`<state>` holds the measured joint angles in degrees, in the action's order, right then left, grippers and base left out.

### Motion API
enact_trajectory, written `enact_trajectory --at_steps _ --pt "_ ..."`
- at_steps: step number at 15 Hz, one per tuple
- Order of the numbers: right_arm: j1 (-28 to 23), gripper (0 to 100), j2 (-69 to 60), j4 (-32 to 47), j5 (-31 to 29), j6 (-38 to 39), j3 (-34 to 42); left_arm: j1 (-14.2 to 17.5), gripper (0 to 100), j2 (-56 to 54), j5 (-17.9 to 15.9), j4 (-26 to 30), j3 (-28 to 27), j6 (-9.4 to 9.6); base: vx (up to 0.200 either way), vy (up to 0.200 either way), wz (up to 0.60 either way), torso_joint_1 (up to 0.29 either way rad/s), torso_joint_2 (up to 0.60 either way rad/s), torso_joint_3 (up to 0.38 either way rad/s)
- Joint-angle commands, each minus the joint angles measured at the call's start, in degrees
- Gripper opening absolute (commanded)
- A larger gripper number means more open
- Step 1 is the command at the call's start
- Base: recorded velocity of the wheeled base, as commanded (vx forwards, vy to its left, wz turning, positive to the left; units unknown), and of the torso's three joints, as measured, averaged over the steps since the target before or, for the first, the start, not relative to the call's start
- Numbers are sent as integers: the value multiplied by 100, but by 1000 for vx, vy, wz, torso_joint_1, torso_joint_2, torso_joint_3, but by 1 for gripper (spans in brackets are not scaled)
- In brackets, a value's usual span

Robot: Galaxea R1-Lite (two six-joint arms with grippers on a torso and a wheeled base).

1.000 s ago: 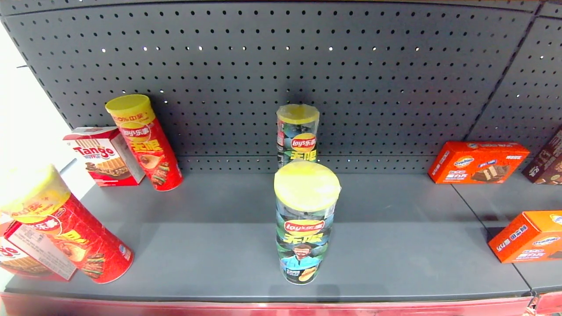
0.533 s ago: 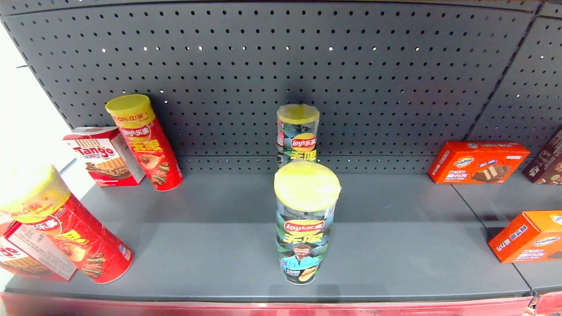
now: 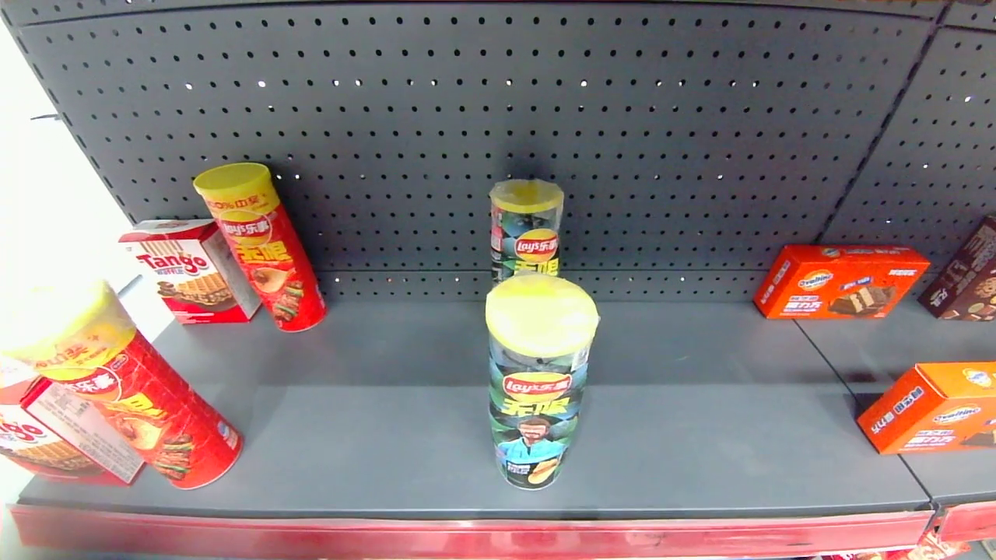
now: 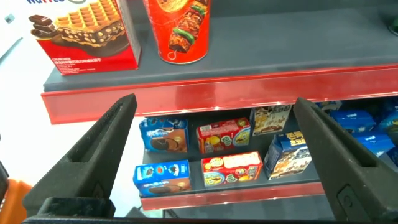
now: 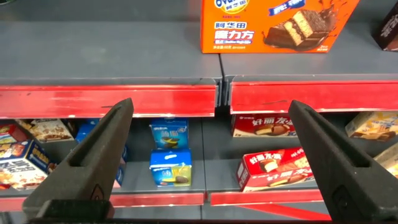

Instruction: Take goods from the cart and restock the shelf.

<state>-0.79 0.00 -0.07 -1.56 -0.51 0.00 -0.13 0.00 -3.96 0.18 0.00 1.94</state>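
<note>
Shelf point(image 3: 700, 435): two green cans upright mid-shelf, front can point(image 3: 537, 389) near the edge, rear can point(image 3: 527, 229) against the back panel; red cans point(image 3: 261, 245) and wafer box point(image 3: 187, 268) at left, orange boxes point(image 3: 840, 280) at right; wide bare gaps between. Left gripper point(image 4: 214, 102) and right gripper point(image 5: 211, 104): spread wide, empty, low before the shelf's red lip. Status, judged: partly restocked; more goods to fetch and place.

- The head camera looks forward and down on the grey shelf point(image 3: 700, 404) from close by, with the pegboard point(image 3: 467, 117) across the upper frame.
- The left wrist camera sits lower, facing the red front edge point(image 4: 249, 90). It shares the red can point(image 4: 180, 31) and wafer box point(image 4: 87, 31) with the head view's lower left.
- The right wrist camera faces that edge too, sharing the orange box point(image 5: 249, 25) with the head view's lower right.
</note>
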Motion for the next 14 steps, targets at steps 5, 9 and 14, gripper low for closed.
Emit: enact_trajectory --at_steps 5,9,14 --pt "0 100 0 -1 -2 -2 0 -4 100 0 1 -1 0 0 0 0 0 0 0 0" --pt "0 100 9 -1 -2 -2 0 5 100 0 1 -1 0 0 0 0 0 0 0 0" --pt "0 100 9 -1 -11 -2 0 5 100 0 9 -1 0 0 0 0 0 0 0 0"
